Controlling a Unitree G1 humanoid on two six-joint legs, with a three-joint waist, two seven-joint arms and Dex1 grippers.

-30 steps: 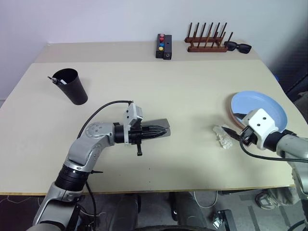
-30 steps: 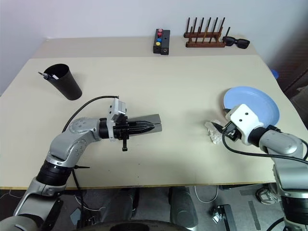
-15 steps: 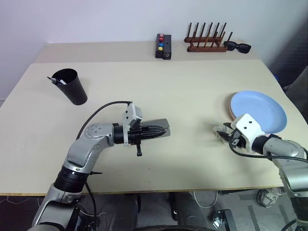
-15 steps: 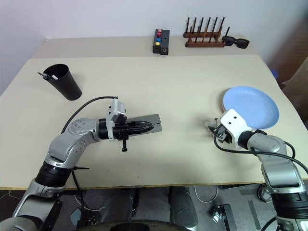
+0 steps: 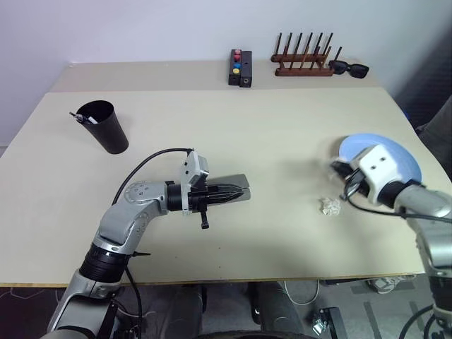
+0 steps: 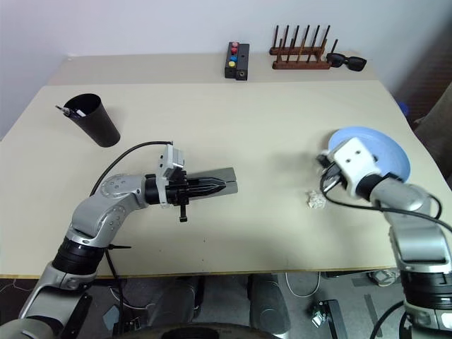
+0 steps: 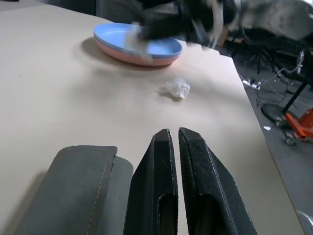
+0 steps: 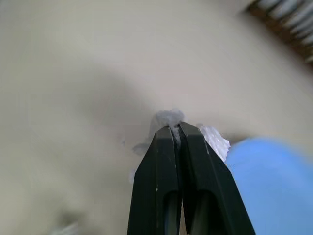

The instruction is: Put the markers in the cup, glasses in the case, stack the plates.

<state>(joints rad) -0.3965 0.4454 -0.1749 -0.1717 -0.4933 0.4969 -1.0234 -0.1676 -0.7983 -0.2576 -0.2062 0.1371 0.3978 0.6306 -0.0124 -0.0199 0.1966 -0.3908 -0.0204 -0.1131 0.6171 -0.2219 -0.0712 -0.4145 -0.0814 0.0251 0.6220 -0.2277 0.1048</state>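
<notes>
Roughly: two of three look done, glasses unconfirmed.

- Plates: stacked. Light blue plate (image 5: pixel 404 159) sits on the salmon pink plate (image 7: pixel 120 54), near the right edge of the desk (image 5: pixel 247 127).
- Markers: black cup (image 5: pixel 107 128) stands at far left of the desk with a marker (image 5: pixel 79 117) poking over the rim. Can't count whether both are in there; none lying loose on the desk.
- Glasses: no tortoiseshell pair anywhere on the desk. Grey case (image 7: pixel 73 191) lies mid-desk and looks closed, so my guess is they're inside. Can't verify. The black sunglasses (image 5: pixel 349 68) at the back by the peg rack (image 5: pixel 304 65) aren't ours.

Pincers:
- Left pincer (image 5: pixel 240 191): jaws closed, nothing in them, tips level and just beside the case. Contact with it not clear.
- Right pincer (image 8: pixel 175 128): jaws closed, pinching what looks like a crumpled clear scrap (image 8: pixel 168 117), lifted just beside the plates. Another crumpled lump (image 5: pixel 328 205) lies on the desk below it. Not a task item; looks like cleanup.

Hard to read: cup interior, case contents, and the right pincer tips in the head views.
</notes>
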